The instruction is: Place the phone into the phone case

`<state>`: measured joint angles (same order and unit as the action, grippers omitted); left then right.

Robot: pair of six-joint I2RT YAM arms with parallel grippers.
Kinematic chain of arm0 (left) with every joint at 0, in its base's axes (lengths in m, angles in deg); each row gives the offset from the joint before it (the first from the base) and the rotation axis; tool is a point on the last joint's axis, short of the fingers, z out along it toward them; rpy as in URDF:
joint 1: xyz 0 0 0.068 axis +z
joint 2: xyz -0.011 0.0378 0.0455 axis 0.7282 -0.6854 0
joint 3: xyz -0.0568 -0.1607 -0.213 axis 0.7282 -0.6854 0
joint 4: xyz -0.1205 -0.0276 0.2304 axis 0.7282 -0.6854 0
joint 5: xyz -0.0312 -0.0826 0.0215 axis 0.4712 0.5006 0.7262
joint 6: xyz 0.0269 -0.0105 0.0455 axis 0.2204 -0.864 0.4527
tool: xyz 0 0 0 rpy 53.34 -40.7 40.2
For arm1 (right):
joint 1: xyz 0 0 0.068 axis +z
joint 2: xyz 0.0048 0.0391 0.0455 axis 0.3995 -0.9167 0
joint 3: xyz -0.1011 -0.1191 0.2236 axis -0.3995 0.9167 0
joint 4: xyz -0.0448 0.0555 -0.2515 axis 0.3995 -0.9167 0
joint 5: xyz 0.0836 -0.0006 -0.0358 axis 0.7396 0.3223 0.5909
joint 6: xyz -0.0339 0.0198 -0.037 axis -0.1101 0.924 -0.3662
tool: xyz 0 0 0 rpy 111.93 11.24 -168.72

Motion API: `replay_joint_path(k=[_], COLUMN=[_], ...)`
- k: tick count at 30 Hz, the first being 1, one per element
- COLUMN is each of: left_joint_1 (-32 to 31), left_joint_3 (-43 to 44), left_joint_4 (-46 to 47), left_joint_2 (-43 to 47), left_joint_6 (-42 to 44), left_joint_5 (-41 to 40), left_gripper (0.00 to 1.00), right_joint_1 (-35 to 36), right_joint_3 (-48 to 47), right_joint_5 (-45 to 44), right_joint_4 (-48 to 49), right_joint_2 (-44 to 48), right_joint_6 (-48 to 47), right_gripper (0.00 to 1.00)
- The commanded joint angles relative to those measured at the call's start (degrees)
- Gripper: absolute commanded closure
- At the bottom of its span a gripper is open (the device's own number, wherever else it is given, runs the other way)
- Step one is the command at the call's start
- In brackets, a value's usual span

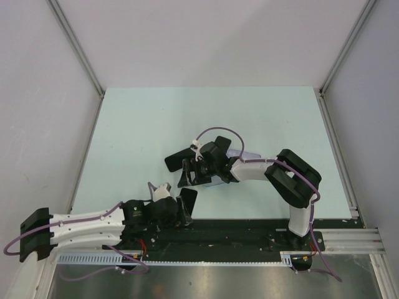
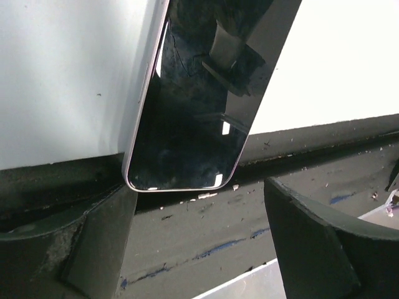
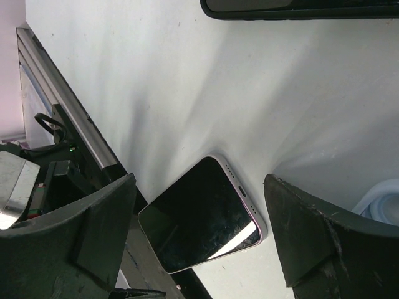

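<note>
Well, on the pale green counter (image 1: 143,124) the left jaws and right jaws both stand open, empty. The glossy black phone (image 3: 199,215) lies flat at the near edge, one end overhanging, just before the left jaws. The clear bluish phone case (image 3: 381,200) peeks beside the right jaws.

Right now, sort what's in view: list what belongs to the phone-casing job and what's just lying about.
For the job:
phone, overhanging the near edge
phone case, pale, only partly in view
left claw, open
right claw, open

Just there, rig fixtures:
table
black rail
purple cable
</note>
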<state>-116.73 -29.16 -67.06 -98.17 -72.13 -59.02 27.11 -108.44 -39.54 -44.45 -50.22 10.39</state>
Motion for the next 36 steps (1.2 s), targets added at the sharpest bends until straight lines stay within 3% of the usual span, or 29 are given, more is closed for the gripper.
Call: replay_joint_path(k=[1, 6, 11, 23, 30, 36], left_joint_1=[0.38, 2.93, 10.66, 22.7, 32.1, 33.08], left_joint_3=[-0.89, -1.15, -1.06, 4.21, 5.71, 6.94], left_joint_4=[4.04, 4.22, 5.18, 11.69, 14.14, 16.78], left_joint_2=[-0.97, 3.67, 7.64, -1.75, 0.08, -0.18], left_joint_6=[-1.11, 0.55, 5.73, 17.16, 24.54, 28.59], left_joint_5=[-2.55, -3.96, -1.67, 2.11, 5.53, 9.04], left_gripper=[0.14, 0.14, 0.14, 0.14, 0.14, 0.14], right_joint_1=[0.76, 0.59, 0.41, -0.55, 0.58, 2.61], right_joint_3=[-0.25, 0.01, 1.41, 7.74, 11.35, 12.31], right_joint_5=[-1.05, -2.28, -2.19, -0.17, 0.09, -0.17], right_joint_4=[-5.78, -7.63, -7.19, -3.5, 0.81, 4.58], right_joint_2=[-0.69, 0.1, 1.76, 6.6, 10.55, 10.73], right_joint_6=[-1.06, -1.33, -0.63, 3.23, 7.19, 9.83], right_gripper=[0.12, 0.15, 0.16, 0.2, 0.22, 0.22])
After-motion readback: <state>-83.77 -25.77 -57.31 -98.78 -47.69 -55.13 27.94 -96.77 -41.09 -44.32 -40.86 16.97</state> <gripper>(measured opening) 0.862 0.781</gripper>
